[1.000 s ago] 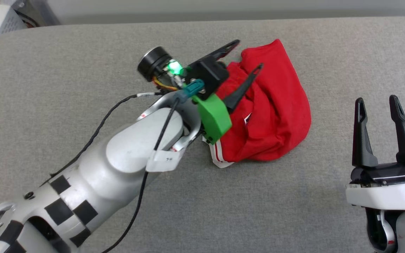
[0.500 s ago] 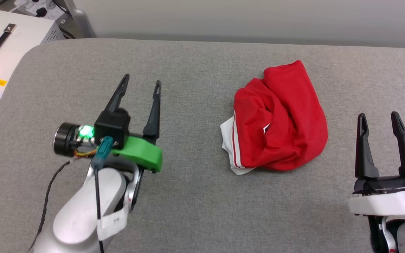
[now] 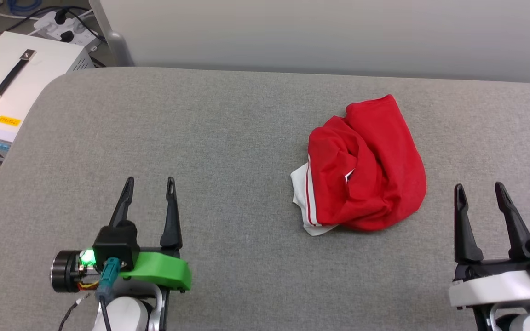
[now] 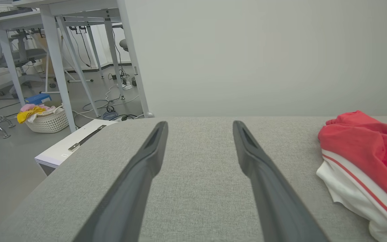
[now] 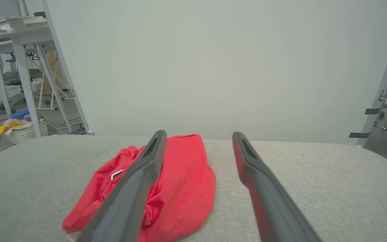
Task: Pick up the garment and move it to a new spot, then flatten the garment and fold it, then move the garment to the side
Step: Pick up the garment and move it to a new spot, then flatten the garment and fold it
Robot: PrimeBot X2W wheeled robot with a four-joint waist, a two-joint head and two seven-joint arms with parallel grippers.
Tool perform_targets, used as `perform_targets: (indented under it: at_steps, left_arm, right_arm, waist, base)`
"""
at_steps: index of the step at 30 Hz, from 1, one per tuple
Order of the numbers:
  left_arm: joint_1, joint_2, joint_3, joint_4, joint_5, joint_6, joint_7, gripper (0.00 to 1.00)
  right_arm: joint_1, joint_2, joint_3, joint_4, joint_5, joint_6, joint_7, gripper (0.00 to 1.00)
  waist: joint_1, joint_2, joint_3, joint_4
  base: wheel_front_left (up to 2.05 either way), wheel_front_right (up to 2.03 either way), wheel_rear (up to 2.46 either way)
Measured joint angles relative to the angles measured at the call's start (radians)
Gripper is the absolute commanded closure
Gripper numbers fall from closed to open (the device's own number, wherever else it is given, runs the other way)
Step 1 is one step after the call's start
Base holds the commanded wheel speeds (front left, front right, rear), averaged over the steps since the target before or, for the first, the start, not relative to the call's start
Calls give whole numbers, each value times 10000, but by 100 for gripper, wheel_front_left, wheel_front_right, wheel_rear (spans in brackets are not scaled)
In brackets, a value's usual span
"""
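Observation:
The garment [image 3: 366, 170] lies in a crumpled red heap on the grey padded table [image 3: 228, 138], right of centre, with a white striped sleeve edge poking out at its lower left. The left wrist view has the garment [image 4: 364, 161] at its right edge, and the right wrist view has the garment [image 5: 166, 188] ahead and to the left, partly behind one finger. My left gripper [image 3: 150, 186] stands open at the lower left, well apart from the cloth, empty. My right gripper [image 3: 479, 191] is open at the lower right, just short of the heap, empty too.
A white equipment box [image 3: 12, 87] with a black handle sits off the table's far left corner, beside power strips and cables. A pale wall runs behind the table's far edge. White desk legs and a laundry basket [image 4: 47, 119] stand on the floor to the left.
My left arm has drawn back from over the garment to the lower left, fingers still open. The head camera has tilted up, so the whole picture shifted; the garment stays in its heap.

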Motion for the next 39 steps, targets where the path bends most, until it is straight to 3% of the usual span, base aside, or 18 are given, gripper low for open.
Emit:
perform_targets:
  at_steps: [14,20,32,39]
  left_arm:
    - [1387,-1306,1540,-48,1221,-1415,0,0]
    - [1523,-1605,1883,63,1632,-1799,0,0]
    - [1432,-1753,2180,205,1908,-2343,0,0]
    - [-540,-1358,2125,130,2067,-3271,0,0]
  right_arm:
    - [784,0,65,337,50,0,0,0]
    - [889,0,75,395,73,0,0,0]
    - [889,0,105,397,119,0,0,0]
    - [724,0,159,328,125,0,0,0]
  waist:
    - [0,-1,-528,-48]
    - [0,0,-537,-37]
    - [0,0,-466,-54]
    - [0,-1,-172,-52]
  base:
    - [0,0,0]
    - [0,0,0]
    - [0,0,0]
    - [0,0,0]
